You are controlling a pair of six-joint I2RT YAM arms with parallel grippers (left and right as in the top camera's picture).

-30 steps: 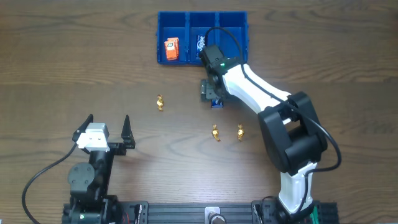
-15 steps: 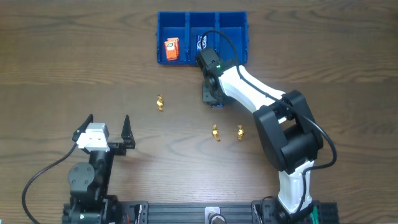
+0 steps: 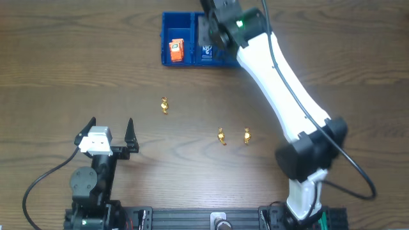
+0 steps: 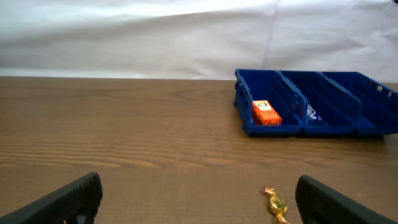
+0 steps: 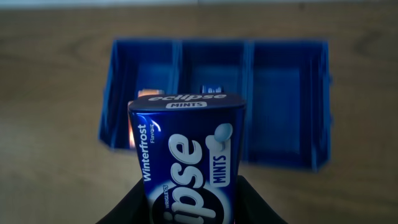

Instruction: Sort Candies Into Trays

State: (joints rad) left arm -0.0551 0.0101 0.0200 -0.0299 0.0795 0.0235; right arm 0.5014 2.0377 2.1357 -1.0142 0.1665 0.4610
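My right gripper (image 5: 189, 213) is shut on a dark blue mint tin (image 5: 189, 155), held upright in the air in front of the blue three-compartment tray (image 5: 323, 106). In the top view the right gripper (image 3: 209, 29) is over the tray (image 3: 163, 38) near its middle compartment. An orange candy (image 3: 176, 50) lies in the tray's left compartment, and a blue packet (image 3: 207, 48) lies in the middle one. Three gold-wrapped candies (image 3: 165, 105) (image 3: 221, 136) (image 3: 246, 135) lie on the table. My left gripper (image 3: 110, 131) stands open near its base, holding nothing.
The left wrist view shows the tray (image 4: 273, 129) with the orange candy (image 4: 266, 112) far ahead and one gold candy (image 4: 275, 204) close to the open fingers. The wooden table runs wide to the left and right of the tray.
The right arm lifted the mint tin off the table below the tray and carried it up and over the tray. The left arm has not moved.
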